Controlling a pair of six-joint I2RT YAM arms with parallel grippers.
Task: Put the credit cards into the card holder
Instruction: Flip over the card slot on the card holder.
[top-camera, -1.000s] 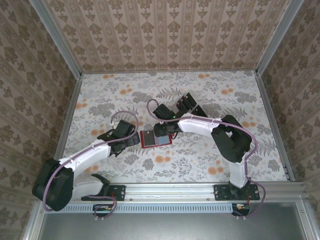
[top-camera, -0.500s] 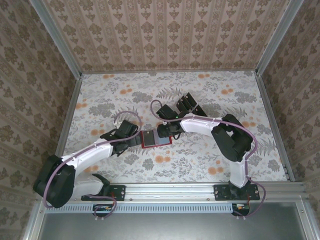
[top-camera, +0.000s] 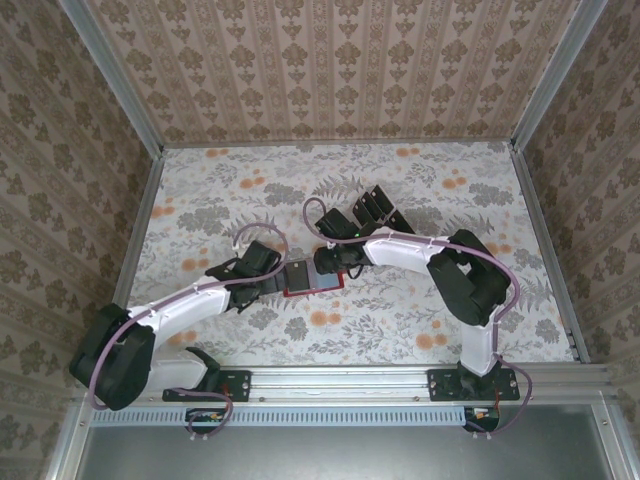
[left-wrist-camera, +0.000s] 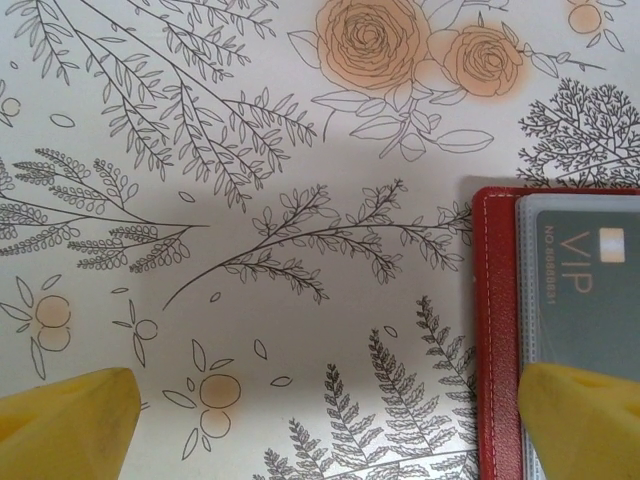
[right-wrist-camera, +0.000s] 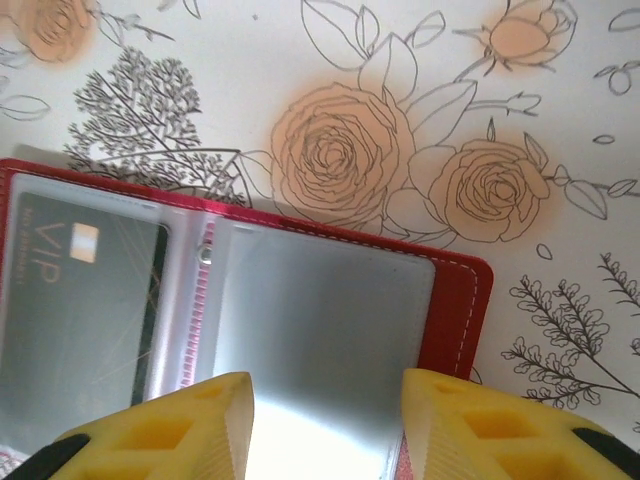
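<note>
Right gripper stands with its fingers parted, straddling the glare-lit clear sleeve of the card holder at the lower middle of the right wrist view. It grips nothing, and contact with the sleeve cannot be confirmed. Left gripper is spread wide and holds nothing. One fingertip overlaps the holder's red panel at the lower right of the left wrist view; contact cannot be confirmed. The card holder lies open and flat on the floral table, centre of the top view, between both grippers. One dark credit card marked VIP sits in the sleeve at the left of the right wrist view.
</note>
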